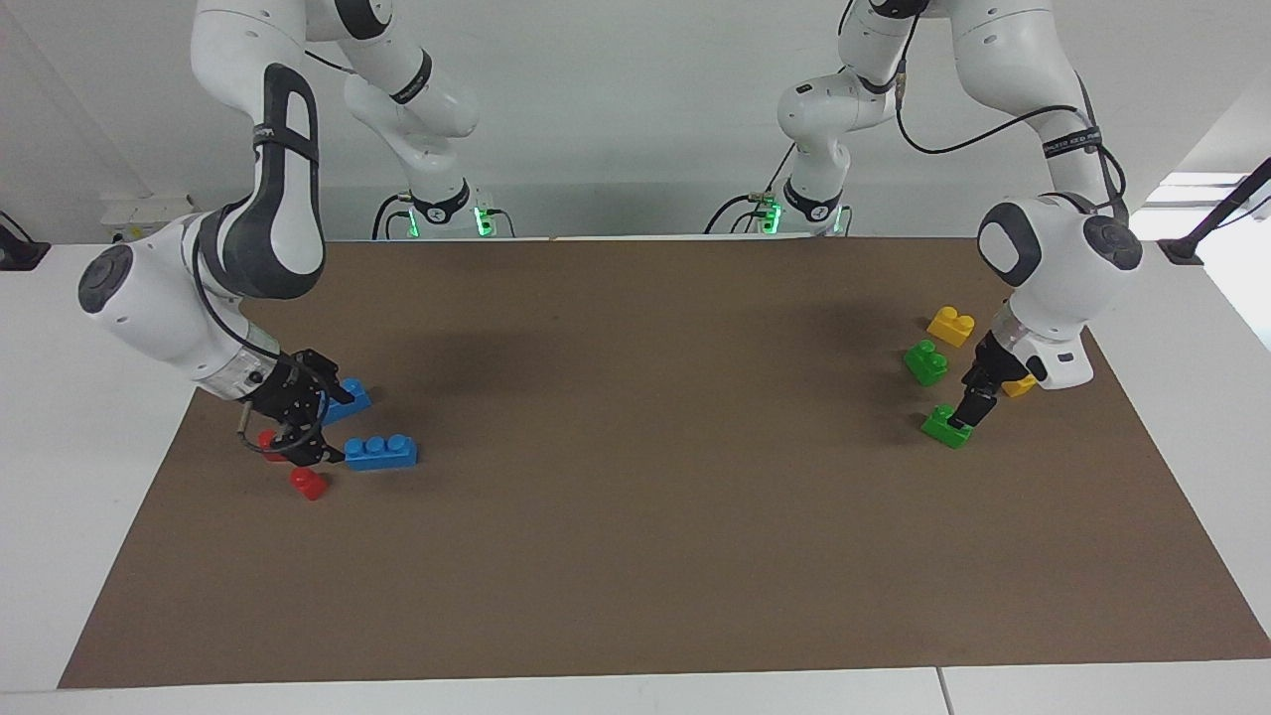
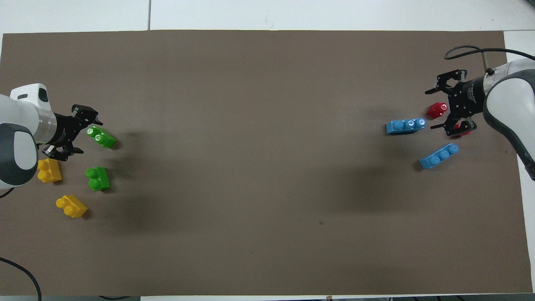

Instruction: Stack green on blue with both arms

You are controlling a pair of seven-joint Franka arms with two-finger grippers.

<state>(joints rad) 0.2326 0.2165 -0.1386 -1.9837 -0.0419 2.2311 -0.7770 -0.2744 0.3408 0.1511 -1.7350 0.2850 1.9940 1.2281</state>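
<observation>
Two green bricks lie at the left arm's end of the table. My left gripper is open and low at the end of the farther green brick. The nearer green brick lies apart from it. Two blue bricks lie at the right arm's end. My right gripper is open and still well above the table, beside the end of the farther blue brick. The nearer blue brick is partly hidden by that gripper in the facing view.
Two yellow bricks lie near the green ones; one is partly hidden by the left hand in the facing view. Two red bricks lie under and beside the right gripper. A brown mat covers the table.
</observation>
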